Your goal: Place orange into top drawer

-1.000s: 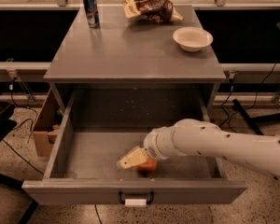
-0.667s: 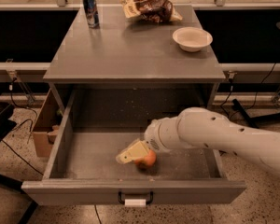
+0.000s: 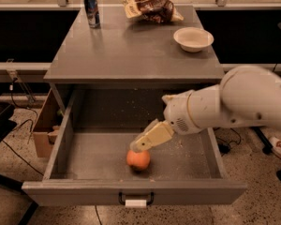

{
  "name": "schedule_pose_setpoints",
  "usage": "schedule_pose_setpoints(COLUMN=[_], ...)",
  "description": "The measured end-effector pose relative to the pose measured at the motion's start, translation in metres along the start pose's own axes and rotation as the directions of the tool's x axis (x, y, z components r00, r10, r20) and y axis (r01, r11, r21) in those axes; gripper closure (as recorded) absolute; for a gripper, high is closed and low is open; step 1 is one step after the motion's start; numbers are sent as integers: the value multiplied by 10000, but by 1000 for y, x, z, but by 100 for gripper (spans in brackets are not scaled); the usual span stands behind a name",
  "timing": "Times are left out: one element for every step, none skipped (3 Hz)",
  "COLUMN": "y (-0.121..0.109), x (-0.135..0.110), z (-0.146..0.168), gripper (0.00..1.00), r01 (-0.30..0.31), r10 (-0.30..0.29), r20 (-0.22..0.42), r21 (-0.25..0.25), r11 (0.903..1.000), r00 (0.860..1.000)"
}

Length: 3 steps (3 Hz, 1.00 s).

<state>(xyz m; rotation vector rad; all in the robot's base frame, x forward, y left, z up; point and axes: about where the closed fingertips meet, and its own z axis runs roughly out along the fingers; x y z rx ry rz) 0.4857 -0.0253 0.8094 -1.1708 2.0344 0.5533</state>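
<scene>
Since a second ago the arm has drawn up and toward the right of the frame, and the gripper now hangs just over the orange rather than low beside it; whether it is open or closed I cannot tell. In the camera view the orange sits on the floor of the top drawer, lower middle of the frame, near the front wall. I'd judge it firm, light, smooth-skinned and apt to roll, best taken across its widest part. Both side walls stand well apart from it, and there is open room to lift away toward the front, clear of the tabletop edge.
</scene>
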Motion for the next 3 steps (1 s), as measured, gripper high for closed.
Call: schedule_pose_setpoints(y=[4,23,57], x=[-10,5,29], z=[-69,-125,-163], gripper=[0,0,0], r01=[1159,1583,1292], r10=[-1158,-1579,-1189], r20=[149,-482,-973], r21=[-115,60,1074], r11=[9932,9874,9858], r00=[9932,9863,9881])
